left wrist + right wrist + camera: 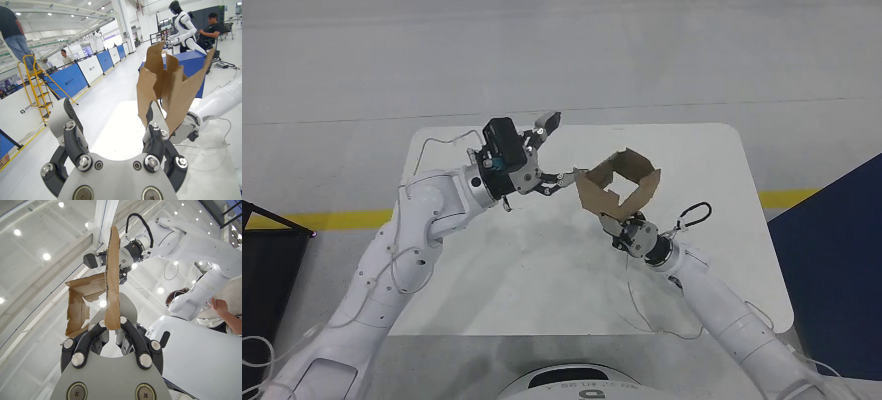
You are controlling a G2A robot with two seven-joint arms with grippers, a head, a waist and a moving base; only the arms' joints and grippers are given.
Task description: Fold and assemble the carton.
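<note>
Top view: carton (pixel 594 192) opened into a tube, pinched by the right pincer (pixel 620 226); left pincer (pixel 558 150) spread; its ends are judged not yet closed.

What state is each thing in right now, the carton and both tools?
carton: opened into a hollow sleeve, flaps not folded, held up above the table.
left tool: open, fingers spread wide, one finger at the carton's edge.
right tool: shut on a flap of the carton.
</note>
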